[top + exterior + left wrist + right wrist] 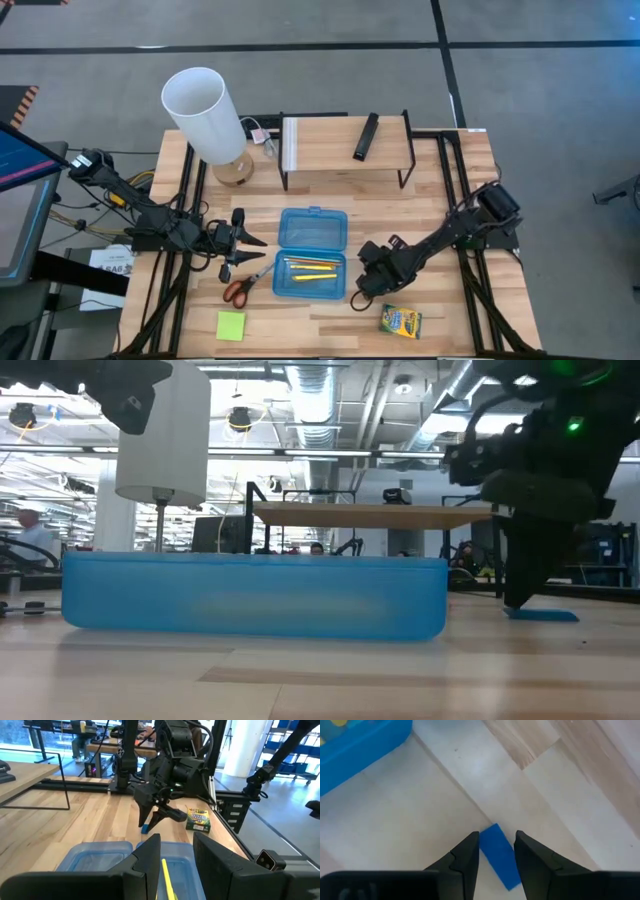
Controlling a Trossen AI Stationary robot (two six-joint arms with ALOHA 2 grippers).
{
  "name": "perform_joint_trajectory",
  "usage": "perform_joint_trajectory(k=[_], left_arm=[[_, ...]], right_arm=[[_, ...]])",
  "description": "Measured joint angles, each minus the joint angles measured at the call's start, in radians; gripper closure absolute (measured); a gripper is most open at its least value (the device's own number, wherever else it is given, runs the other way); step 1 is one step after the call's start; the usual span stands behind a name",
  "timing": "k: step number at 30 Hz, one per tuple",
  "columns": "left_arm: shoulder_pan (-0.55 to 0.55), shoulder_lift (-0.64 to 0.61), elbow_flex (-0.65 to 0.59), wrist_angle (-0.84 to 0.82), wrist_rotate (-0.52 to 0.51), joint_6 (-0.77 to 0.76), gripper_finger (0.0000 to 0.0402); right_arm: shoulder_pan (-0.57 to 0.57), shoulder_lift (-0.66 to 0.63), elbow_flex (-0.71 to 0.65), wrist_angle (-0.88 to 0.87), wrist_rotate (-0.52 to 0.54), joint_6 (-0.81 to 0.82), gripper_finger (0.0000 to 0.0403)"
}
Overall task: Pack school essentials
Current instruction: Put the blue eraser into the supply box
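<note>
Meanwhile, on the wooden table [320, 325], the right gripper [497, 851] stands tip-down over a small blue eraser [499, 856], its fingers spread and straddling one end of the block, not yet closed on it. The eraser lies flat on the bare wood just off the right side of the translucent blue case [312, 254], whose tray already holds yellow pencils [308, 270]. The left gripper [243, 248] hovers with parted fingers at the case's left side, near the orange-handled scissors [244, 284]; it holds nothing.

The chief risk lies in the off-centre bite. With only an end of the eraser between the fingers, a squeeze could pivot the block, skid it across the smooth wood, or leave it hanging from a corner and likely to drop on the way to the tray. Fingertips pressed hard onto the table might also pin the eraser rather than lift it. The crayon box [400, 321] sits near the right arm, where a wide swing could nudge it. The lime-green sticky-note pad [231, 325] lies well apart on the left.
</note>
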Motion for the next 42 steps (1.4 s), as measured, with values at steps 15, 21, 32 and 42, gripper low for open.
perform_joint_trajectory(k=[15,21,32,42], left_arm=[[0.0,0.0,0.0,-0.001,0.0,0.0,0.0299],[0.0,0.0,0.0,0.0,0.0,0.0,0.0299],[0.0,0.0,0.0,0.001,0.0,-0.002,0.0299],[0.0,0.0,0.0,0.0,0.0,-0.001,0.0299]], right_arm=[[0.059,-0.06,0.001,-0.106,0.028,-0.051,0.0238],[0.098,-0.059,0.001,-0.106,0.071,-0.088,0.0234],[0.093,-0.069,-0.152,0.111,0.07,-0.128,0.0229],[0.056,-0.075,-0.191,0.202,0.028,-0.212,0.0218]])
